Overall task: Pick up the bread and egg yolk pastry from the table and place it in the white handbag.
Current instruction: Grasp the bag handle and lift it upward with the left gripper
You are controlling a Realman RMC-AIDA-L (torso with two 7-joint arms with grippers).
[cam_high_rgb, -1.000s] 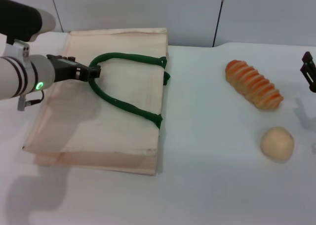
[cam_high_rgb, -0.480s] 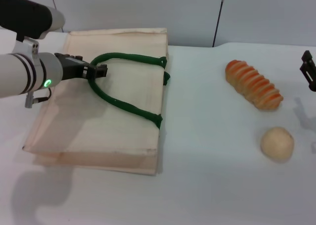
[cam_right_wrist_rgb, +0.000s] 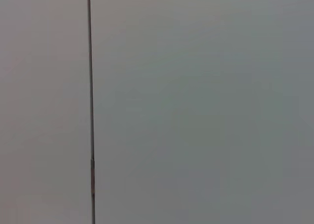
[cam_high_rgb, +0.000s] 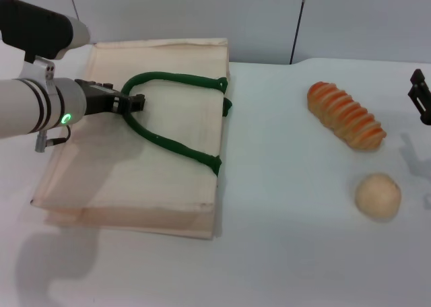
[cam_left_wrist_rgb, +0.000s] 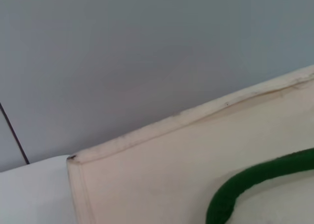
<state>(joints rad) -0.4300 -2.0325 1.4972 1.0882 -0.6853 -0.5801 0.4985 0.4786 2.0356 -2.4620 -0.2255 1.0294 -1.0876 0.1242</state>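
The white handbag lies flat on the table's left side, its green handles looped on top. My left gripper is at the far-left bend of the upper handle loop, touching or just above it. The left wrist view shows the bag's corner and a piece of green handle. The striped bread lies at the right, with the round egg yolk pastry in front of it. My right gripper is at the right edge, beyond the bread.
The white table ends at a grey wall behind the bag. Bare tabletop lies between the bag and the food. The right wrist view shows only the wall.
My left arm has shifted a little to the right along the handle loop. The bag, bread, pastry and right arm have not moved.
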